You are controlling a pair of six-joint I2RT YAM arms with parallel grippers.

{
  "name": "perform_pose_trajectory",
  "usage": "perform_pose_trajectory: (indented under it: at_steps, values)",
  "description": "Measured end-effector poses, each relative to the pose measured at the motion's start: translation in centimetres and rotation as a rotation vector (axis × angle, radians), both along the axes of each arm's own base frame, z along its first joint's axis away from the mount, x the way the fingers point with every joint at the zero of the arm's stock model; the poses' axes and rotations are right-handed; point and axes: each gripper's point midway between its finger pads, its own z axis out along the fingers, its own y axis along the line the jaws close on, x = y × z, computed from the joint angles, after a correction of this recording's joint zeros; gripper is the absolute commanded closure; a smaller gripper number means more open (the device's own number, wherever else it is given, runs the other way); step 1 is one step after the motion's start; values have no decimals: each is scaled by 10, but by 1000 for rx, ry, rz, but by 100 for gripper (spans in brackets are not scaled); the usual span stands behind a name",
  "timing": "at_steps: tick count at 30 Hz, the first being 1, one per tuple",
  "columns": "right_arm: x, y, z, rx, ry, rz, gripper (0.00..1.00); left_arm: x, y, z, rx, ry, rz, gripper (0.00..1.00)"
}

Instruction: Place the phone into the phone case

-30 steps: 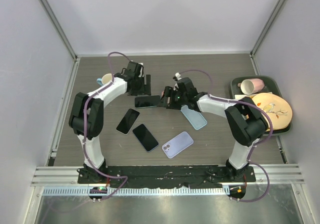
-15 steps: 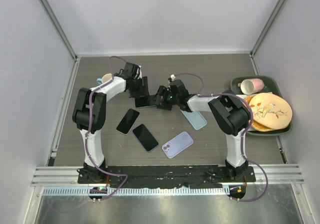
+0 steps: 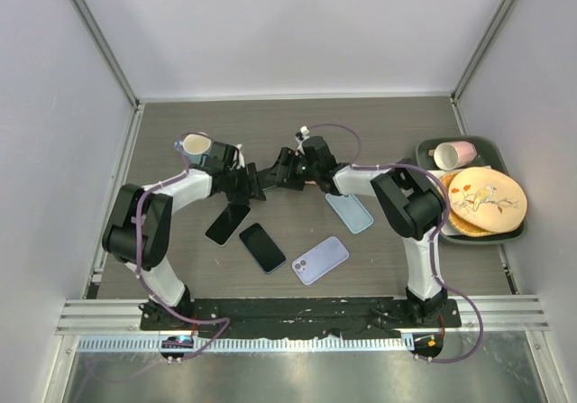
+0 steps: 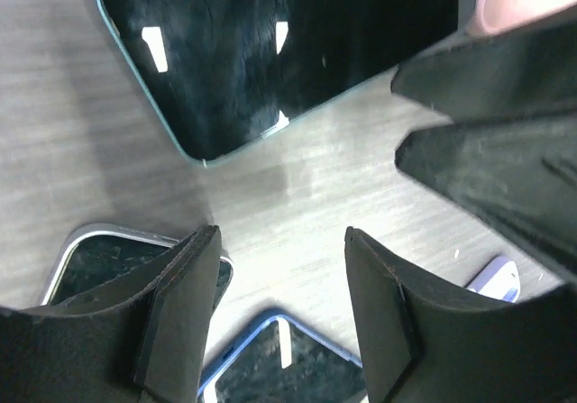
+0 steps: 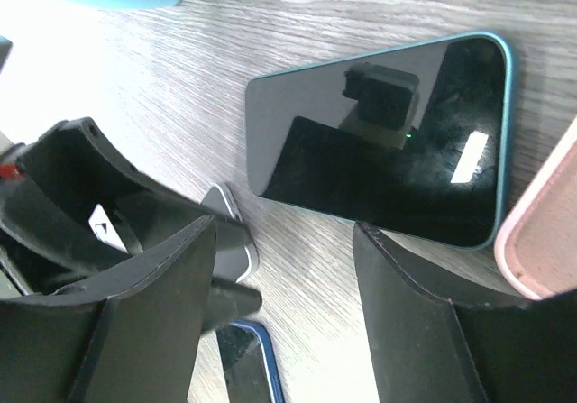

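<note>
Teal-rimmed and glossy black, the phone lies flat, screen up, on the tabletop toward the far edge, left of the middle, with nothing gripping it. Within the last second both arms have closed in on it. The left gripper has swung from the phone's far side to its near-left end and narrowed its jaws, which stand apart over bare wood. The right gripper has reached further left and hangs beside the phone, fingers spread and empty. This looks like lining up a grasp, so casing has not begun. The light blue case waits well to the right. A black phone, a second black phone and a lavender item crowd the near side, and a pink edge, perhaps another case, lies just beside the phone. The grippers sit very close together, so collision looks the main risk
</note>
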Motion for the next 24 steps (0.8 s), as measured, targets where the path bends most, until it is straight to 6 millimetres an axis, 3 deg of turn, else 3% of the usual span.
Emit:
perform_pose_trajectory:
  at_steps: [3,5,8,10,13,15,18,22,24]
  values:
    - [-1,0,3,19,-19,-1,33,-12,5,5,23,-5,13,36]
    - [-7,-5,3,23,-17,-8,33,-5,7,16,39,-45,27,36]
    - [-15,-14,2,26,-9,-41,36,20,11,39,66,-127,53,42]
    - [-19,-21,2,23,3,-76,43,40,10,53,77,-175,63,45]
    - [-15,-24,4,24,5,-114,50,72,7,64,95,-223,65,52]
    - [-11,-24,5,24,10,-134,52,89,4,57,112,-229,55,53]
    - [-2,-22,6,22,16,-164,53,104,1,32,141,-193,35,56]
    - [6,-24,0,-3,25,-202,53,100,6,-7,181,-108,20,59]
    - [6,-28,-8,-28,45,-217,53,101,6,-8,169,-105,12,61]
